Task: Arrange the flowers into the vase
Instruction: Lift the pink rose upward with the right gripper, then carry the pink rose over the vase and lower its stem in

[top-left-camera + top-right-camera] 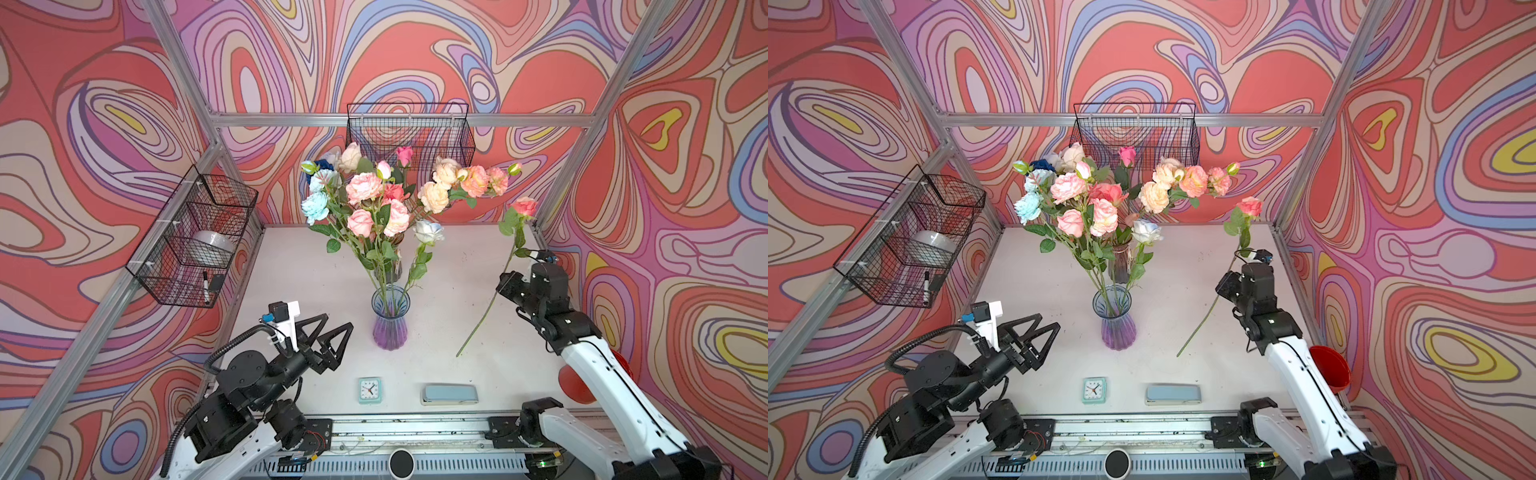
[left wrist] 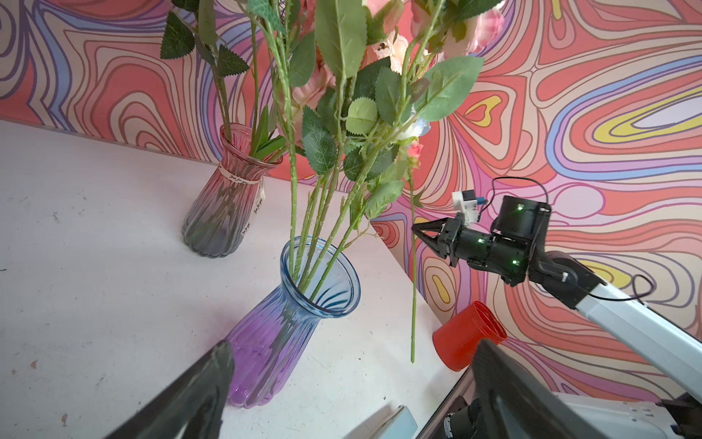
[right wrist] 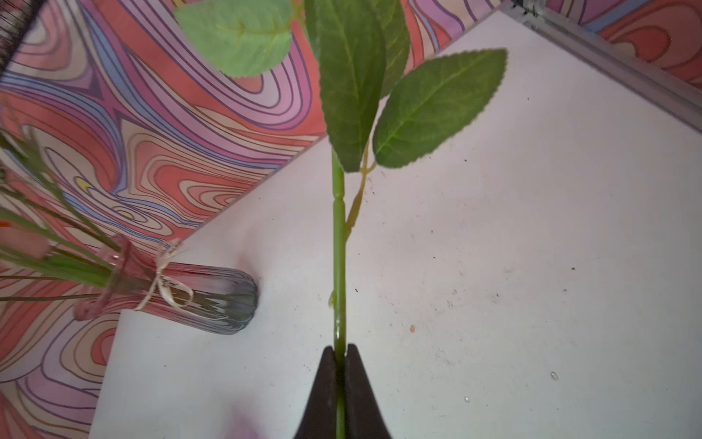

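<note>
Right gripper (image 3: pixel 340 349) is clamped mid-stem on 1 pink rose (image 1: pixel 524 206), right of the blue-purple vase (image 1: pixel 389 322) holding the other flowers (image 1: pixel 365 199), stem roughly upright, head up, cut end down; left gripper (image 1: pixel 336 322) gapes empty; tag (image 2: pixel 260 197) on the red vase (image 2: pixel 220 213) is illegible.

Long-stemmed, leafy roses (image 1: pixel 363 188) in pink, peach, cream and blue are standing fanned out in a ribbed glass vase (image 1: pixel 390 322), blue at its flared rim and purple at its base, upright mid-table. More are leaning in a pink-to-grey ribbed glass vase (image 2: pixel 224 197) just behind. One pink rose (image 1: pixel 524 206) is hanging slanted to the right, its stem pinched in the right gripper (image 3: pixel 340 347).
</note>
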